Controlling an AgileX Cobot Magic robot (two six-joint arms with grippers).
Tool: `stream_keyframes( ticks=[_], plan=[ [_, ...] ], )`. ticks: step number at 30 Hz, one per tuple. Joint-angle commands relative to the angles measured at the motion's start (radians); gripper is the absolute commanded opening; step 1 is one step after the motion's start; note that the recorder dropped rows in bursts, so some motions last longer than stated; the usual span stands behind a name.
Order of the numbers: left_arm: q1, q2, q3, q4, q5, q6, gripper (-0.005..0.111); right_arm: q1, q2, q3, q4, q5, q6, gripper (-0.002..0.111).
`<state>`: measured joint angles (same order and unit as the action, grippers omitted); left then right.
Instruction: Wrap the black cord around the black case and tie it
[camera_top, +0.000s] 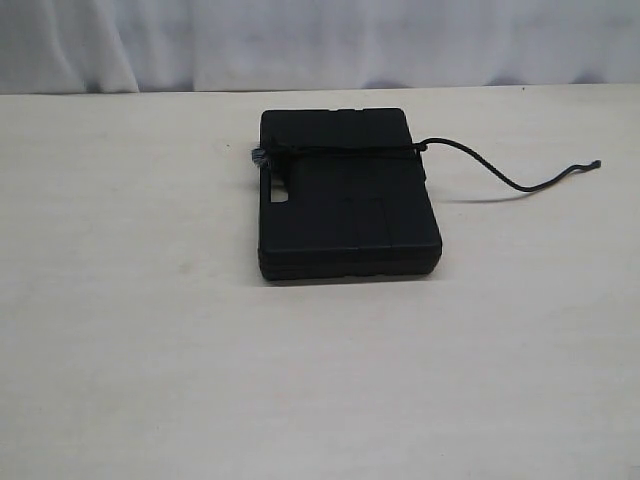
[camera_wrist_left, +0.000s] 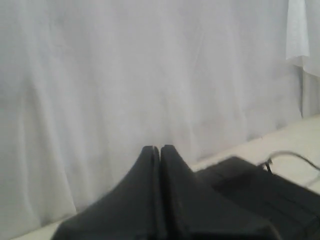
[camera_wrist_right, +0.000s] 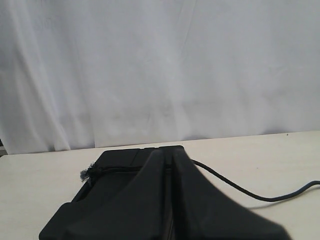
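Your case lies flat near the middle of the table. The cord crosses its top close to the far end. The frayed tuft pokes out at the left edge, and there is what looks like a knot at the right edge. From there a long loose tail runs off to the right across the table. Both claws are clenched and grasping nothing: the left claw and the right claw each show their tips pressed together, and neither appears in the exterior view. The main worry is the tie itself, because you cannot tell from here whether it is pulled tight or only crossed over. A slack tie so near the end of the case could let the band slide off that end. The tuft end looks short, so a small tug on the long tail could draw it back through and undo the wrap. If you go in again, open a claw before you approach. A clenched claw can only push, and it would skid the case across the table or catch the tail and drag the band askew. Black on black also hides the cord over the lid, so judge tightness at the edges.
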<state>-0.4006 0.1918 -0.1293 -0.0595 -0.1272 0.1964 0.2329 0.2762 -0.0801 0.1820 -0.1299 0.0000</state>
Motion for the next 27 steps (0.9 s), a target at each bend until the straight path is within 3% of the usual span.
stream_keyframes(
  ticks=[1,3,8,13,17,20,23,27],
  plan=[
    [0.042,-0.048,0.021,-0.009,-0.295,-0.165,0.000,0.001,-0.005,0.006,-0.002,-0.001,0.000,0.004],
    [0.042,-0.052,0.031,-0.006,-0.311,-0.248,0.000,0.001,-0.005,0.006,-0.002,-0.001,0.000,0.004],
    [0.068,-0.052,0.064,0.022,0.063,-0.161,0.000,0.001,-0.005,0.006,-0.002,-0.001,0.000,0.004],
    [0.158,-0.087,0.120,0.013,0.072,-0.122,0.000,0.001,-0.005,0.006,-0.002,-0.001,0.000,0.004],
    [0.245,-0.152,0.129,0.007,0.156,-0.122,0.000,0.001,-0.005,0.006,-0.002,-0.001,0.000,0.004],
    [0.298,-0.189,0.129,-0.005,0.300,-0.122,0.000,0.001,-0.005,0.006,-0.002,-0.001,0.000,0.004],
    [0.324,-0.192,0.129,0.020,0.437,-0.122,0.000,0.001,-0.005,0.006,-0.002,-0.001,0.000,0.004],
    [0.326,-0.192,0.129,0.021,0.458,-0.118,0.000,0.001,-0.005,0.006,-0.002,-0.001,0.000,0.004]
  ],
)
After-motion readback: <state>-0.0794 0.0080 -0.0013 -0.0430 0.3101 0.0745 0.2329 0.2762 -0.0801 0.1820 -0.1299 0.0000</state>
